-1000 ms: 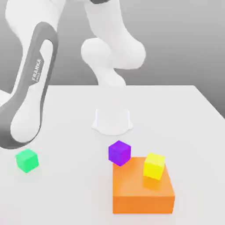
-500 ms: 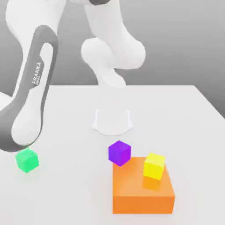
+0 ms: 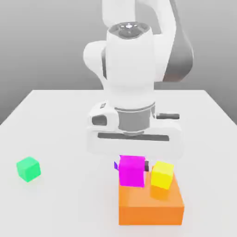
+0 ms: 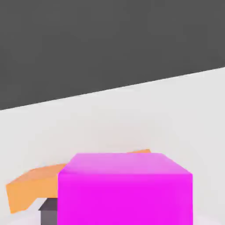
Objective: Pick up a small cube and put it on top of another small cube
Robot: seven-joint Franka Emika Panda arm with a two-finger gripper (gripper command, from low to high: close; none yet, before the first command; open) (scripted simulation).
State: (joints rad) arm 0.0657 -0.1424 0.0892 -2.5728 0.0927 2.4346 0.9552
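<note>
The end effector (image 3: 133, 163) gripped the magenta cube (image 3: 132, 171), holding it over the orange block (image 3: 150, 206), just beside the yellow cube (image 3: 162, 174). A green cube (image 3: 28, 168) sat apart on the worktop (image 3: 60, 134).

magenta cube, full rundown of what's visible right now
The magenta cube is a plain, bright pink block with flat matte faces and no markings, about the same size as the yellow cube. It sits level under the gripper, whose jaws are shut on it. In the exterior view it hangs at the back edge of the orange block, to the left of the yellow cube, with a sliver of the purple cube showing behind. Whether it touches the orange block is unclear.
</note>
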